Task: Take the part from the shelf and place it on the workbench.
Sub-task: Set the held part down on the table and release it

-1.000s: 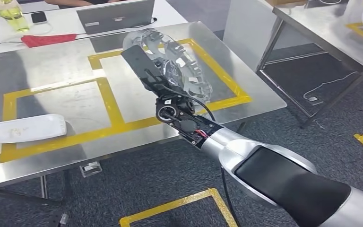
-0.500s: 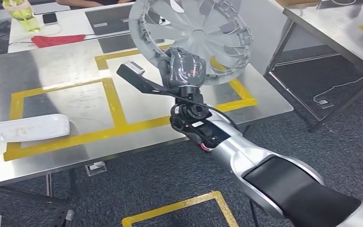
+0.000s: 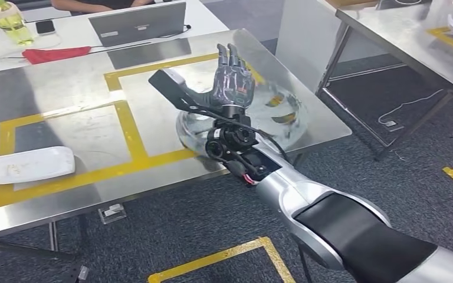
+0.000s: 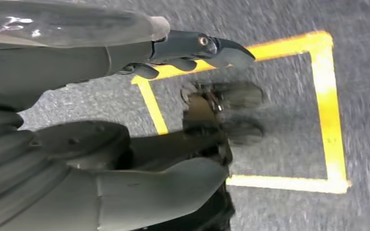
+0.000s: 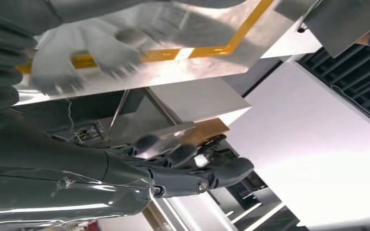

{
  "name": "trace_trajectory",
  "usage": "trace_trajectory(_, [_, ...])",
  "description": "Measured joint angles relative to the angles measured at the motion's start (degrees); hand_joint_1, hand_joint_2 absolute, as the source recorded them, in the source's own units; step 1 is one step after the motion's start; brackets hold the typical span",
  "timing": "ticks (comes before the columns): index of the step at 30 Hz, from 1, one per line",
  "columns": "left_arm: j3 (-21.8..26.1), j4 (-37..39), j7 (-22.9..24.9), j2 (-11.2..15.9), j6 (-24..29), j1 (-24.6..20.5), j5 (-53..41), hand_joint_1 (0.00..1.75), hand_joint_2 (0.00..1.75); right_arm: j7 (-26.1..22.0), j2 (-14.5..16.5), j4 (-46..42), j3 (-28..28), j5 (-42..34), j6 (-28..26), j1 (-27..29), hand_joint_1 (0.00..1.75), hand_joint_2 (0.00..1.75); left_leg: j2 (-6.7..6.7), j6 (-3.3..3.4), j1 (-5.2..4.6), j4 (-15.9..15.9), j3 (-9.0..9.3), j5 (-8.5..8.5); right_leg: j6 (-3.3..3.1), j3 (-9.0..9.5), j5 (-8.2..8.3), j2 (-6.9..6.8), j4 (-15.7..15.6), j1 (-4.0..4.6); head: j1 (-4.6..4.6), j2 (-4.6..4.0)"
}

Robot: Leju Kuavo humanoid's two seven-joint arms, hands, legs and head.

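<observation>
Head view: steel workbench point(image 3: 65, 88) with yellow tape squares point(image 3: 127, 127), grey carpet floor point(image 3: 389, 177); round part point(image 3: 283, 112) lies flat on the bench's near right corner, blurred, no clear long axis; right hand point(image 3: 232, 82) raised above it, fingers spread, empty; left hand point(image 4: 125, 53) hangs over the floor, grasp unclear.

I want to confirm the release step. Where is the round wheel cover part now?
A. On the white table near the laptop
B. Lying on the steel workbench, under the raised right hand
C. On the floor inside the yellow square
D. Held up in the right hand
B: the wheel cover lies flat on the workbench, and the right hand is above it, fingers extended, holding nothing.
</observation>
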Motion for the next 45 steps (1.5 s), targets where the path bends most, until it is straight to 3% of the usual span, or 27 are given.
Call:
trace_trajectory(2, [0.0,0.0,0.0,0.0,0.0,0.0,0.2,0.00,0.00,-0.4,0.0,0.0,-0.2,-1.0,0.0,-0.1,0.00,0.00,0.09,0.33,0.37,-0.5,0.25,0.21,0.57,-0.37,-1.04,-0.07,1.2,0.02,0.14,0.00])
trace_trajectory(3, [0.0,0.0,0.0,0.0,0.0,0.0,0.2,0.00,0.00,-0.5,0.1,0.0,-0.3,-1.6,0.0,-0.1,0.00,0.00,0.15,0.50,0.59,-0.7,0.39,0.32,0.89,-1.27,-2.54,-0.13,3.5,0.01,0.42,0.00])
trace_trajectory(5, [0.0,0.0,0.0,0.0,0.0,0.0,0.3,0.00,0.00,-0.8,0.1,0.2,-0.3,-2.9,0.0,-0.2,0.00,0.00,0.19,0.62,0.68,-0.7,0.46,0.34,1.41,-4.61,-6.68,-0.28,11.5,-0.20,1.04,0.00])
trace_trajectory(6, [0.0,0.0,-0.1,0.0,0.0,0.0,0.3,0.00,0.00,-0.8,0.1,0.3,-0.3,-3.5,0.0,-0.1,0.00,0.00,0.19,0.64,0.69,-0.7,0.46,0.33,1.59,-6.23,-8.08,-0.32,15.1,-0.32,1.30,0.00])
trace_trajectory(7, [0.0,0.0,-0.1,0.0,0.0,0.0,0.3,0.00,0.00,-0.9,0.1,0.5,-0.2,-4.0,0.0,0.0,0.00,0.00,0.17,0.62,0.70,-0.7,0.47,0.32,1.71,-7.14,-8.46,-0.36,17.2,-0.42,1.50,0.00])
trace_trajectory(8, [-0.1,0.0,-0.1,0.0,0.0,0.1,0.3,0.00,0.00,-0.9,0.1,0.6,-0.2,-4.4,0.0,0.0,0.00,0.00,0.14,0.59,0.71,-0.6,0.49,0.30,1.76,-6.97,-7.65,-0.39,16.8,-0.51,1.70,0.00])
trace_trajectory(9, [-0.1,0.0,-0.2,-0.1,0.0,0.1,0.3,0.00,0.00,-1.0,0.1,0.8,-0.2,-4.7,0.0,0.1,0.00,0.00,0.09,0.51,0.73,-0.6,0.53,0.25,1.75,-5.71,-5.85,-0.41,14.1,-0.60,1.94,0.00])
trace_trajectory(11, [-0.1,0.0,-0.2,-0.1,0.0,0.0,0.3,0.00,0.00,-1.2,0.1,0.9,-0.2,-5.3,0.0,0.0,0.00,0.00,-0.03,0.18,0.67,-0.3,0.51,0.04,1.60,-1.78,-1.98,-0.40,5.9,-0.61,2.32,0.00])
trace_trajectory(12, [-0.1,0.0,-0.3,-0.1,0.0,0.0,0.3,0.00,0.00,-1.3,0.1,1.0,-0.2,-5.6,0.0,-0.1,0.00,0.00,-0.08,-0.02,0.60,-0.1,0.39,-0.04,1.41,-0.34,-0.97,-0.37,2.7,-0.61,2.46,0.00])
trace_trajectory(13, [-0.1,0.0,-0.3,-0.1,0.0,0.0,0.3,0.00,0.00,-1.5,0.2,1.1,-0.2,-6.0,0.0,-0.2,0.00,0.00,-0.11,-0.26,0.53,0.0,0.23,-0.04,1.18,0.37,-0.64,-0.33,1.0,-0.54,2.48,0.00])
trace_trajectory(17, [-0.1,0.0,-0.1,0.0,-0.2,0.0,0.5,0.00,0.00,-2.7,0.4,2.0,-0.1,-9.0,0.0,-0.2,0.00,0.00,-0.05,-1.25,0.59,1.0,-0.39,-0.64,-0.01,0.57,-0.41,-0.28,0.0,-0.55,1.92,0.00])
trace_trajectory(19, [-0.2,0.0,0.2,0.0,-0.2,0.0,0.7,0.00,0.00,-3.8,0.5,2.3,0.2,-12.2,0.0,-0.2,0.00,0.00,-0.03,-1.76,0.73,6.2,-2.68,-3.64,-0.52,0.73,-0.20,-0.35,-0.2,-0.72,1.24,0.00])
trace_trajectory(21, [-0.2,0.0,0.5,0.0,-0.1,0.1,1.0,0.00,0.00,-4.9,0.6,2.5,0.6,-15.6,0.0,-0.1,0.00,0.00,-0.05,-2.06,0.78,14.6,-6.68,-7.18,-0.74,0.68,-0.18,-0.40,-0.3,-0.65,0.44,0.00])
trace_trajectory(22, [-0.2,0.0,0.5,0.0,0.0,0.1,1.1,0.00,0.00,-5.4,0.6,2.6,0.8,-17.0,0.0,0.0,0.00,0.00,-0.05,-2.10,0.79,17.5,-8.15,-7.92,-0.78,0.68,-0.19,-0.41,-0.3,-0.61,0.23,0.00])
trace_trajectory(23, [-0.2,0.0,0.6,0.0,0.0,0.1,1.2,0.00,0.00,-5.9,0.6,2.7,0.9,-18.2,0.0,0.1,0.00,0.00,-0.05,-2.07,0.79,18.3,-8.68,-7.61,-0.80,0.70,-0.20,-0.40,-0.3,-0.58,0.10,0.00])
trace_trajectory(24, [-0.2,0.0,0.6,0.0,0.1,0.1,1.2,0.00,0.00,-6.5,0.6,2.8,1.1,-19.6,0.0,0.1,0.00,0.00,-0.05,-1.93,0.79,16.5,-7.90,-6.13,-0.80,0.75,-0.21,-0.36,-0.3,-0.57,0.01,0.00])
trace_trajectory(26, [-0.2,0.0,0.6,0.0,0.2,0.1,1.5,0.00,0.00,-8.8,0.7,2.8,1.3,-24.1,0.1,0.1,0.00,0.00,-0.03,-1.40,0.74,7.9,-3.80,-2.01,-0.73,0.87,-0.26,-0.25,-0.3,-0.53,-0.14,0.00])
trace_trajectory(28, [-0.2,0.0,0.6,0.1,0.2,0.0,1.8,0.00,0.00,-12.7,0.9,2.6,1.5,-32.7,1.4,0.0,0.00,0.00,-0.03,-0.93,0.48,1.2,-0.60,0.19,-0.46,0.81,-0.34,-0.12,-0.2,-0.33,-0.14,0.00])
trace_trajectory(31, [-0.2,0.0,0.6,0.1,0.7,0.0,2.5,0.00,0.00,-21.8,0.9,1.7,1.6,-54.9,10.8,0.0,0.00,0.00,-0.04,-0.46,0.39,-0.2,-0.02,0.34,0.22,0.71,-0.52,-0.08,-0.1,-0.20,0.04,0.00])
trace_trajectory(33, [-0.2,0.0,0.6,0.0,1.0,0.0,3.1,0.00,0.00,-27.8,1.0,0.6,1.6,-68.6,20.3,0.1,0.00,0.00,0.06,-0.01,0.73,-0.5,0.12,0.51,0.81,-0.04,-2.12,-0.18,1.9,-0.17,0.30,0.00])
trace_trajectory(36, [-0.2,0.0,0.7,0.0,1.3,0.0,3.4,0.00,0.00,-31.7,1.0,-0.9,1.7,-76.2,28.3,0.3,0.00,0.00,0.13,0.42,0.89,-0.6,0.21,0.55,1.49,-4.68,-7.91,-0.35,13.1,-0.37,1.08,0.00])
trace_trajectory(37, [-0.2,0.0,0.8,0.0,1.4,0.0,3.5,0.00,0.00,-32.0,1.0,-1.4,1.8,-77.2,29.8,0.6,0.00,0.00,0.08,0.46,0.91,-0.6,0.23,0.54,1.61,-6.18,-9.07,-0.37,16.4,-0.45,1.24,0.00])
trace_trajectory(38, [-0.2,0.0,0.9,0.0,1.4,0.1,3.6,0.00,0.00,-32.2,1.0,-2.0,1.8,-78.3,31.6,1.0,0.00,0.00,0.01,0.46,0.93,-0.6,0.25,0.52,1.67,-6.80,-9.05,-0.39,17.7,-0.52,1.42,0.00])
trace_trajectory(40, [-0.2,0.0,1.0,-0.1,1.5,0.2,3.8,0.00,0.00,-32.6,0.8,-3.3,1.8,-81.0,36.4,2.1,0.00,0.00,-0.14,0.40,0.98,-0.6,0.34,0.46,1.63,-5.67,-6.72,-0.41,15.1,-0.62,1.90,0.00])
trace_trajectory(43, [-0.2,0.0,1.2,-0.2,1.8,0.2,4.4,0.00,0.00,-31.9,0.6,-6.8,1.9,-86.1,45.4,4.0,0.00,0.00,-0.19,-0.02,0.91,-0.3,0.43,0.20,1.32,-0.74,-1.90,-0.42,4.3,-0.59,2.48,0.00])
trace_trajectory(45, [-0.2,0.0,1.3,-0.2,2.2,0.1,5.1,0.00,0.00,-30.1,0.1,-11.0,2.2,-91.6,52.1,6.4,0.00,0.00,-0.20,-0.45,0.76,-0.1,0.35,0.16,1.00,1.14,-0.90,-0.35,0.2,-0.42,2.45,0.00])
